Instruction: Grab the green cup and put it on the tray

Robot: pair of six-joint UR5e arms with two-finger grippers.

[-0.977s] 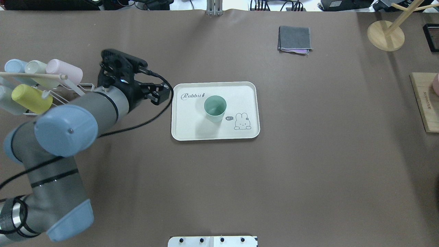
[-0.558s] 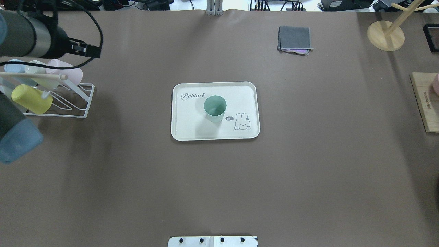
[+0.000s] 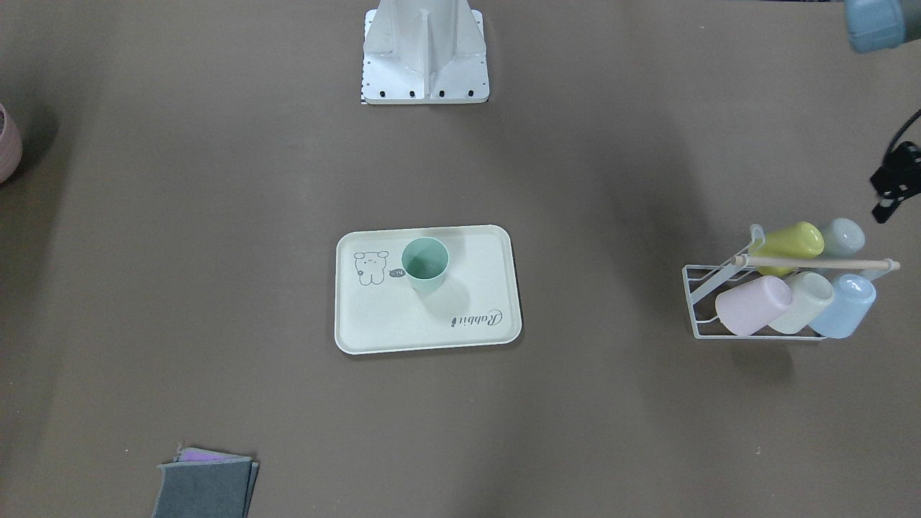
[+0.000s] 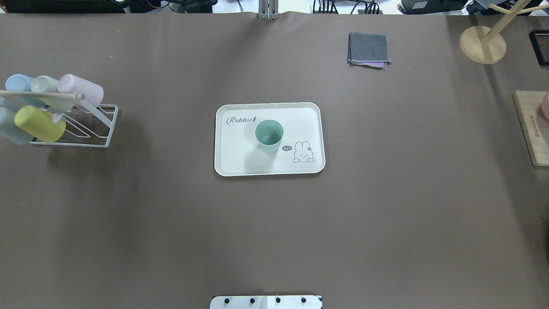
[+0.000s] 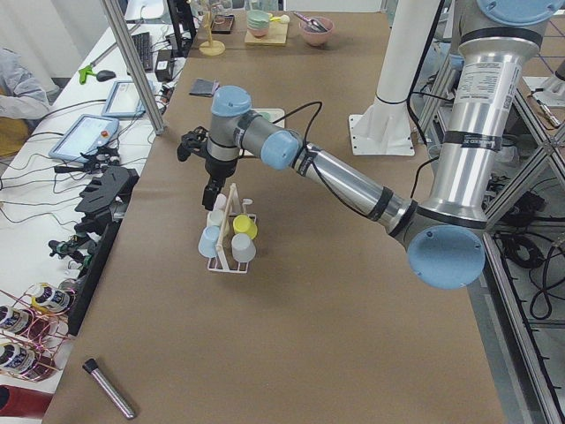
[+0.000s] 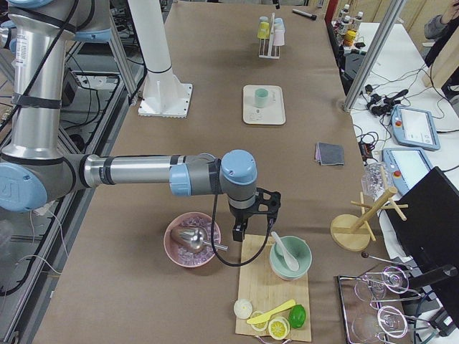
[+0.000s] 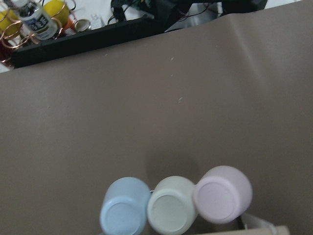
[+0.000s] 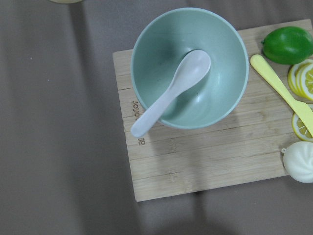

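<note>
The green cup [image 4: 269,135] stands upright, mouth up, on the tray [image 4: 240,159], near the tray's middle, between the "Rabbit" script and the small animal drawing, with its base just touching the edge of the drawing's speech bubble. The tray lies flat on the brown table [image 4: 386,201], roughly at its centre, and nothing holds the cup. The left gripper [image 5: 210,201] hangs pointing down above the white wire rack [image 4: 98,128] at the table's left end, well apart from the tray. Only a dark sliver of it shows at the edge of the front-facing view, so it cannot be told whether its fingers are apart or together. The left wrist camera looks down on 3 cup bottoms side by side: a pale blue cup [image 7: 124,211], a cream-mint cup [image 7: 171,210] and a pink cup [image 7: 222,194]. A yellow-green cup [image 4: 39,123] lies tilted on the same rack beside them. The right gripper [image 6: 239,232] hovers over the near edge of a wooden board [image 8: 195,161] at the table's right end, between a pink bowl [image 6: 188,247] and a mint-green bowl [image 8: 190,73]. It appears only in the side view, so its fingers' state cannot be told either. The mint-green bowl sits on the board with a white spoon [image 8: 168,95] resting in it, handle over the rim. A lime [image 8: 287,45] also lies on the board. A folded grey cloth [image 4: 369,48] lies at the far side of the table.
</note>
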